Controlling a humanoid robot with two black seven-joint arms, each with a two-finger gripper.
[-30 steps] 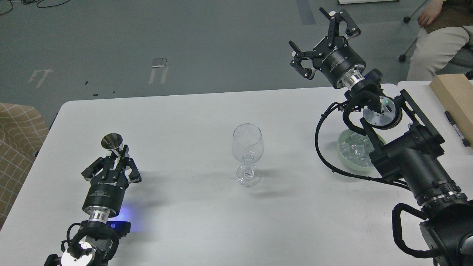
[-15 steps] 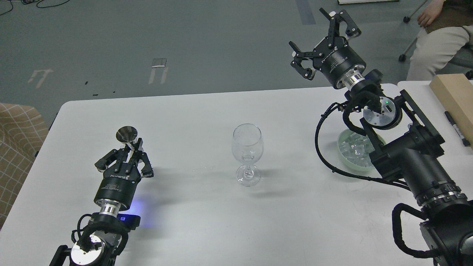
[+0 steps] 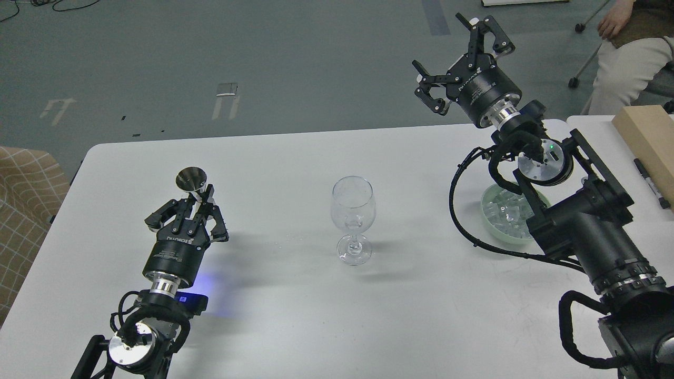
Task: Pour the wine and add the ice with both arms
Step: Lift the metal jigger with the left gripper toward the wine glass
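Note:
A clear stemmed wine glass stands upright and empty in the middle of the white table. My left gripper is shut on a small steel measuring cup, held upright well left of the glass. My right gripper is open and empty, raised above the table's far right edge. Ice cubes fill a pale green bowl at the right, partly hidden behind my right arm.
A light wooden box and a black marker lie on a second table at the far right. A seated person is at the back right. A tan checked chair stands left of the table.
My left gripper has moved right and away from me with the steel cup, closer to the wine glass. The right arm has hardly moved.

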